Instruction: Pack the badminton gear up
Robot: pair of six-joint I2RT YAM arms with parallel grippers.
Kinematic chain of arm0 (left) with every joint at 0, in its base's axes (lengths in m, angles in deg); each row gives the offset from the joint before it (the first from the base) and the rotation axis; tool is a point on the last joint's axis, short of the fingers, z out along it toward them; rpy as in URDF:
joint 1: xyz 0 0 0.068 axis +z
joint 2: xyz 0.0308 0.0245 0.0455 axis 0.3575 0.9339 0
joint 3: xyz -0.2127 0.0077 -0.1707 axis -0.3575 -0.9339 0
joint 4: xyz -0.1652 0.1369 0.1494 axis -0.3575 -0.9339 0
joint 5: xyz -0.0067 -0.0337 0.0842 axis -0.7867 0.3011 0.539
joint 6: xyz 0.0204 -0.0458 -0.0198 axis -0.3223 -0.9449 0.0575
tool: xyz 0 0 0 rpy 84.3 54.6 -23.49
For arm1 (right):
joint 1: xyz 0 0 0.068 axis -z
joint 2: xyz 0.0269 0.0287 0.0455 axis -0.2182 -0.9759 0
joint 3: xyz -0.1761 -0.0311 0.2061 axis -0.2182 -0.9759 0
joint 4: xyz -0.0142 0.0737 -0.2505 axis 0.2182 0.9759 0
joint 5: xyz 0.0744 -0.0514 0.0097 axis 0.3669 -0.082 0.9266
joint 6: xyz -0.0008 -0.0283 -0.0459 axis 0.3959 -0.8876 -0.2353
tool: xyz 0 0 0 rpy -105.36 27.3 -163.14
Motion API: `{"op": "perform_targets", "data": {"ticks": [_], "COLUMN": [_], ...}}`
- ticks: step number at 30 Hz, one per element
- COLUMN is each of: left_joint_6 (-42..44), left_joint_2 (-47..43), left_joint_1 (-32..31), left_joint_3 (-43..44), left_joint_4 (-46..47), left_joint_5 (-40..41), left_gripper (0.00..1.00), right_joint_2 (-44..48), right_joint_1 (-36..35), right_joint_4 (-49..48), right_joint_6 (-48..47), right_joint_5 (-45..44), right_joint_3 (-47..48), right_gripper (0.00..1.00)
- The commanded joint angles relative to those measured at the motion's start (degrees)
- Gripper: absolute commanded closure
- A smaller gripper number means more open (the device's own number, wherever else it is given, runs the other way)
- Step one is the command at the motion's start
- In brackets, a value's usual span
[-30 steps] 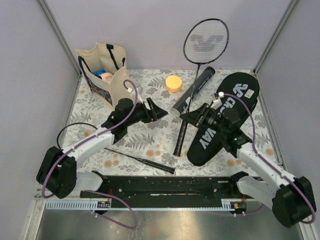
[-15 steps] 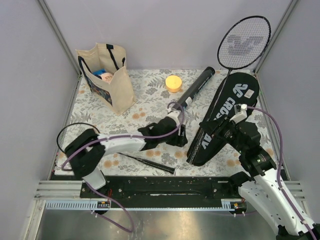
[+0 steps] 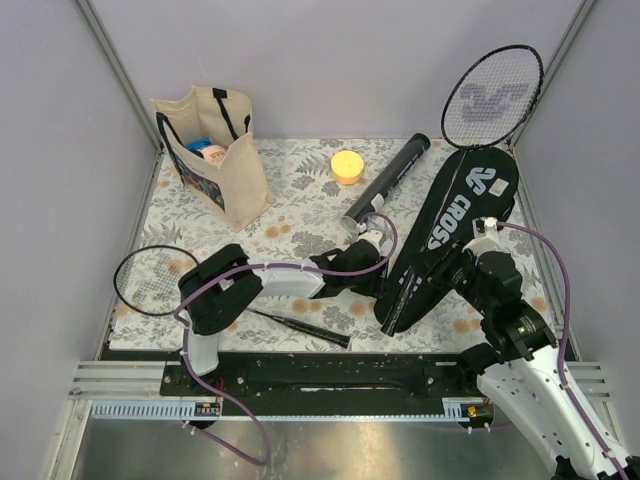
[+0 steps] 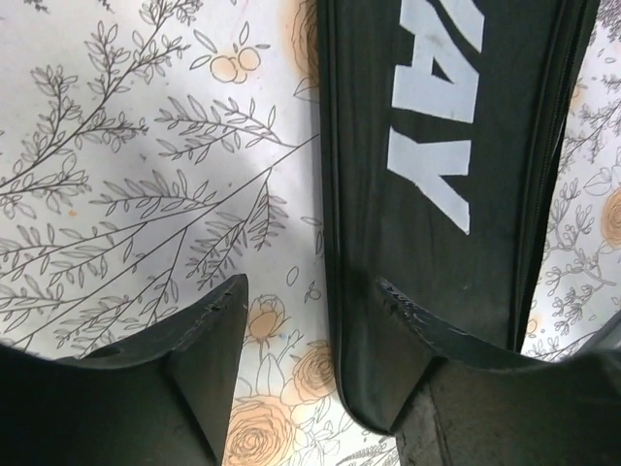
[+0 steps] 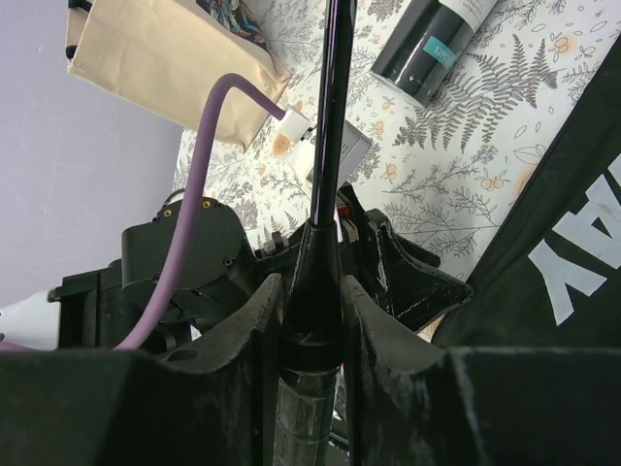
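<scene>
Base: floral-print worktop (image 3: 300, 195).

On it, the black racket-shaped fabric cover (image 3: 455, 215) lettered "CROSSWAY" lies flat. Its long axis runs diagonally, wide end far right, narrow end near centre.

In the air: thin black racket (image 3: 490, 100), white logo on its strings. From overhead, the head shows at the far right corner and the shaft runs down beside the cover's left edge to the right gripper (image 5: 312, 291). Those jaws are pinching it at the handle.

The long black lettered tube (image 3: 388, 180) lies left of the cover, roughly parallel.

The second thin black racket (image 3: 300, 328) lies on the near worktop, not gripped.

On the left gripper (image 4: 310, 286) the jaws are spread, straddling the cover's left edge at the narrow end. One finger is over fabric, the other over bare worktop.

Judgement: the left arm is nearer the narrow end and placed to pinch that edge. The held racket would go in along the diagonal.
</scene>
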Motion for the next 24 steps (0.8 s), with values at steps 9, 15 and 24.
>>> {"op": "perform_targets", "data": {"ticks": [9, 15, 24], "left_joint_6": [-3.52, -3.61, -5.72], "left_joint_2": [4.46, 2.62, -1.43], "left_joint_1": [-0.28, -0.19, 0.95], "left_joint_3": [2.52, 4.28, 2.17], "left_joint_4": [2.46, -1.15, -3.15], "left_joint_5": [3.27, 4.69, 9.33], "left_gripper": [0.73, 1.00, 1.00], "right_joint_2": [0.39, -0.49, -0.40], "right_joint_1": [0.08, 0.08, 0.08], "right_joint_4": [-2.83, -3.62, -3.71], "right_joint_6": [-2.85, -2.86, -3.30], "right_joint_5": [-2.34, -1.90, -2.34], "right_joint_3": [0.11, 0.02, -0.33], "right_gripper": [1.00, 1.00, 1.00]}}
